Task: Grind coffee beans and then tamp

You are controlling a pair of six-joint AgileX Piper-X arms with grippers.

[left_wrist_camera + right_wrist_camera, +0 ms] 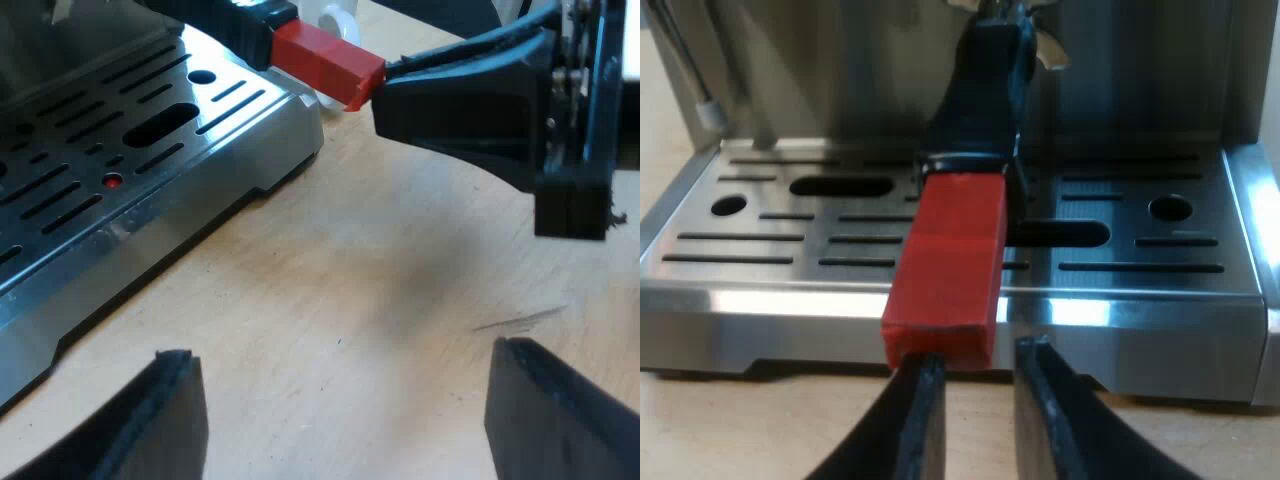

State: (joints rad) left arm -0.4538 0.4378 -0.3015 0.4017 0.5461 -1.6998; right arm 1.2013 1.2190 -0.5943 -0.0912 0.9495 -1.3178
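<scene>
1. Pale wooden desk [400,270], plain grain, with the espresso machine [1140,90] sitting on it. Its brushed metal front is pretty much the whole backdrop.
2. The machine's drip tray [150,170] is slotted steel, and there's a small red dot showing through one of the holes. The tray's front lip comes right down to the desk.
3. The holder's dark handle [980,90] is up in the machine's front, over the middle of the tray. Its long axis runs straight out from the machine. The red end [945,270] points away from the machine, out past the tray's front lip and dead at the right wrist camera.
4. The right tool [978,355] is parked right at that red end. Its fingers [915,430] sit a narrow gap apart, narrower than the red block, with nothing pinched between them. The tips are just under the block's end face, and I can't tell if they actually touch it. From the left wrist view, the tool's black body sits right up against the tip of the red end.
5. The left tool [342,350] has its fingers [170,410] spread wide with nothing in them. It's over bare desk near the tray's corner, well apart from the handle.
6. A thin steam wand [685,60] hangs down over one end of the tray.
</scene>
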